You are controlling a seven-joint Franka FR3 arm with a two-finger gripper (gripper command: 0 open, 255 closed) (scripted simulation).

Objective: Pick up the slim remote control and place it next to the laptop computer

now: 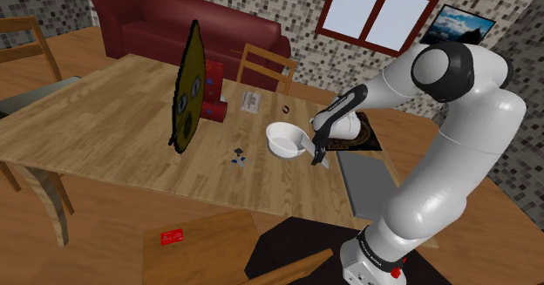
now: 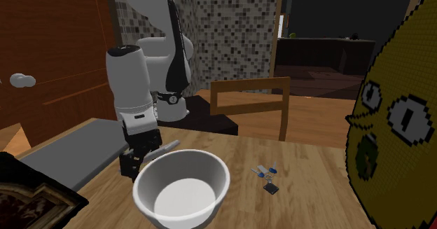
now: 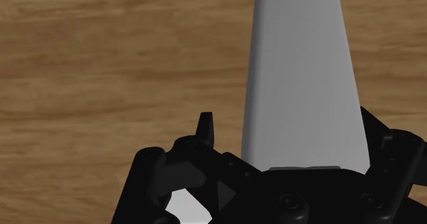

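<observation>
The slim grey remote (image 3: pixel 301 72) lies along the wooden table (image 3: pixel 102 65), running out from between my fingers. In the second exterior view the remote (image 2: pixel 169 146) pokes out beside the white bowl (image 2: pixel 183 185). My black gripper (image 3: pixel 291 123) is open. One finger (image 3: pixel 205 125) stands off the remote with wood showing between, and the other finger (image 3: pixel 383 137) is close at its far edge. The gripper (image 1: pixel 320 159) (image 2: pixel 132 166) hangs low over the table between the bowl (image 1: pixel 286 139) and the flat grey laptop (image 1: pixel 366 187) (image 2: pixel 70 150).
A tall yellow pixelated figure with a face (image 1: pixel 187 87) (image 2: pixel 396 122) stands mid-table beside red boxes (image 1: pixel 212 91). Small blue bits (image 1: pixel 238 157) (image 2: pixel 267 171) lie near the bowl. A dark framed slab (image 1: pixel 357 135) sits behind the gripper. A wooden chair (image 1: pixel 266 65) (image 2: pixel 252 105) stands at the table.
</observation>
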